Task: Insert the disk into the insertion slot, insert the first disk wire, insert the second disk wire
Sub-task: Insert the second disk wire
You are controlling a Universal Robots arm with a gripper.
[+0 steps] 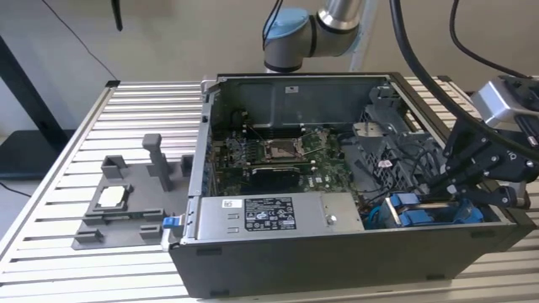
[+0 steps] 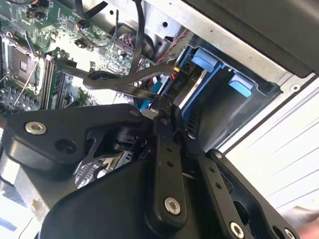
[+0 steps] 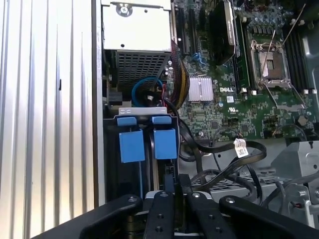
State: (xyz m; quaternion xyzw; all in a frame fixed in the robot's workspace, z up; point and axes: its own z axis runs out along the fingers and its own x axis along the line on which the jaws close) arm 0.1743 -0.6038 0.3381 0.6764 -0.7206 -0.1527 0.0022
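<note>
Fingers [image 2: 167, 164] on the gripper [image 2: 167, 107] are pinched pretty much shut on the end of a black flat disk wire [image 2: 107, 82]. It's right over the insertion slot [image 3: 110, 169], at the near corner of the computer case [image 1: 337, 265] on the exterior view's right. The disk [image 3: 165, 143] looks seated down in the slot: you mostly just see its blue carrier, with another blue tab [image 3: 132, 145] just beside it. Label-wise, the grey power-supply box [image 1: 337, 214] along the case's near edge has a white sticker [image 1: 267, 213] with black print. One loose cable near the motherboard [image 3: 239, 104] carries a small white tag [image 3: 240, 148], too small to read.
</note>
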